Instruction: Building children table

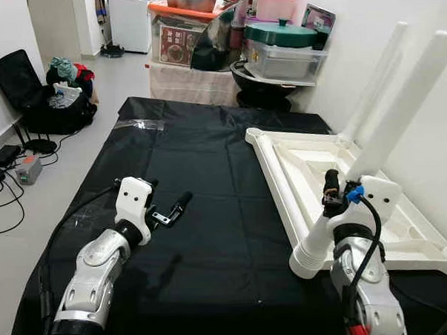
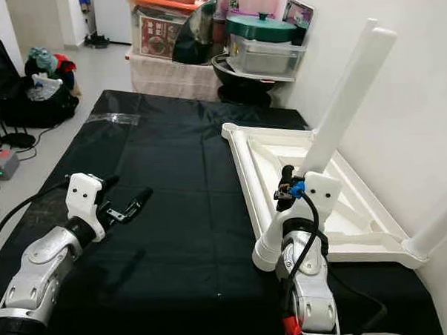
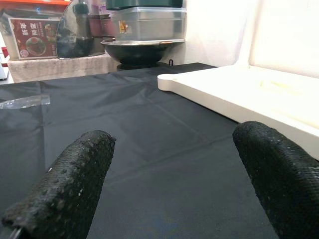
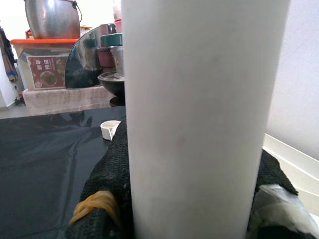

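Black sheeting (image 1: 203,213) covers a table and serves as the work surface, with pale grey floor (image 1: 123,79) showing past its far edge and white walls (image 2: 368,87) to the right. On the sheet's right side, against the wall, lies the white tabletop (image 1: 313,171), upside down, its ribbed underside facing up. Beyond the sheet's far edge stands a pile of household goods: an orange-lidded box (image 1: 174,29), a black wok (image 1: 264,84) and a grey tub with a green lid (image 1: 285,50). Off the sheet's far left corner sits a black suitcase (image 1: 35,94) with clothes in it. A white leg (image 2: 333,137) slants up from the tabletop's near corner. The right gripper (image 2: 287,183) is clamped around that leg, a finger on each side. The left gripper (image 1: 173,209) hovers over the sheet left of the tabletop, its fingers (image 3: 75,184) apart and holding nothing.
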Tool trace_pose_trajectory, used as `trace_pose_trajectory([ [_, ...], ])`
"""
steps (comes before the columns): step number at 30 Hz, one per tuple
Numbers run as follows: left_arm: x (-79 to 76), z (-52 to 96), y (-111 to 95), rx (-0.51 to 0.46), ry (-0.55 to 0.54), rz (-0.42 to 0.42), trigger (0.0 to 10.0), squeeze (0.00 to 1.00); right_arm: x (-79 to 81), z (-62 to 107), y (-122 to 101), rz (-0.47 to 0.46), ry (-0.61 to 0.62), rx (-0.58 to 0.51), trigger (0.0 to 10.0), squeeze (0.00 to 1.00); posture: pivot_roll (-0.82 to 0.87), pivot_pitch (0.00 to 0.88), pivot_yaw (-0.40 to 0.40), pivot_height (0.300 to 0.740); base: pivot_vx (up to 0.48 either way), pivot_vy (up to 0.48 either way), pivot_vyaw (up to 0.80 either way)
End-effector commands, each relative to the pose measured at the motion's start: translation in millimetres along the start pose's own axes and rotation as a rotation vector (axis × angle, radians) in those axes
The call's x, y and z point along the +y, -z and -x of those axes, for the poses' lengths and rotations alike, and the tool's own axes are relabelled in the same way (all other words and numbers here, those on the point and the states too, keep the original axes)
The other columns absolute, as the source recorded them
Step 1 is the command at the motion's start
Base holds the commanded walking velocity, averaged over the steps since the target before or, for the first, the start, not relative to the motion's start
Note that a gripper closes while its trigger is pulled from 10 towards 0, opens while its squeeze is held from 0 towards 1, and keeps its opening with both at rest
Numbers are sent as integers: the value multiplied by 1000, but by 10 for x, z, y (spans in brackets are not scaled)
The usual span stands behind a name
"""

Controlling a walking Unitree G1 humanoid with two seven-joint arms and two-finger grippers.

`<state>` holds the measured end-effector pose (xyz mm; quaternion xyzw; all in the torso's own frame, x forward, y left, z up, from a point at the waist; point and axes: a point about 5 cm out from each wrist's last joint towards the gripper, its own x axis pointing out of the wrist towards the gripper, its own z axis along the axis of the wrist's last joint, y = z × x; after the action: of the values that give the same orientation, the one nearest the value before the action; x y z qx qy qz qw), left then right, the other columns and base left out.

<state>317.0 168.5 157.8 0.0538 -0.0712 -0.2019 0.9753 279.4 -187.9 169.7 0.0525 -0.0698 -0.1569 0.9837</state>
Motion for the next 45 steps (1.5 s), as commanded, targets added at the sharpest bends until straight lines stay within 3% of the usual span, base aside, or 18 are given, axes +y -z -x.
trace_pose_trajectory([
  [1,-14,-21,1,2,13,-8,10000,0,-109,76,379,43,27,182,10000,0,52,0,-106,740,0,0,0],
  [10,-7,-32,-4,2,15,-12,10000,0,-87,76,401,58,-11,176,10000,8,55,0,-103,740,0,0,0],
  [11,-9,-36,-4,1,16,-12,10000,0,-71,76,400,63,-24,174,10000,106,54,0,-103,740,0,0,0],
  [12,-9,-36,-4,1,16,-12,10000,0,-71,76,400,63,-24,174,10000,106,54,0,-103,740,0,0,0],
  [13,-9,-37,-4,1,16,-12,10000,0,-64,75,395,65,-30,172,10000,239,54,0,-103,740,0,0,0],
  [14,-9,-37,-4,1,16,-12,10000,0,-64,75,395,65,-30,172,10000,239,54,0,-103,740,0,0,0],
  [15,-10,-37,-4,1,17,-12,10000,0,-60,74,388,67,-35,168,10000,396,52,0,-102,740,0,0,0],
  [16,-11,-37,-3,1,18,-11,10000,0,-59,71,379,67,-36,164,10000,427,51,0,-104,740,0,0,0],
  [18,-11,-37,-3,1,18,-11,10000,0,-59,71,379,67,-36,164,10000,427,51,0,-104,740,0,0,0],
  [20,-13,-38,0,1,19,-10,10000,0,-61,68,363,71,-38,155,10000,325,50,0,-102,740,0,0,0],
  [21,-13,-38,0,1,19,-10,10000,0,-61,68,363,71,-38,155,10000,325,50,0,-102,740,0,0,0],
  [22,-14,-39,0,1,19,-10,10000,0,-62,67,357,72,-40,151,10000,8,50,0,-102,740,0,0,0],
  [45,-29,-60,-3,-1,28,-9,10000,0,-91,75,302,82,-31,130,10000,35,42,0,-96,740,0,0,0],
])
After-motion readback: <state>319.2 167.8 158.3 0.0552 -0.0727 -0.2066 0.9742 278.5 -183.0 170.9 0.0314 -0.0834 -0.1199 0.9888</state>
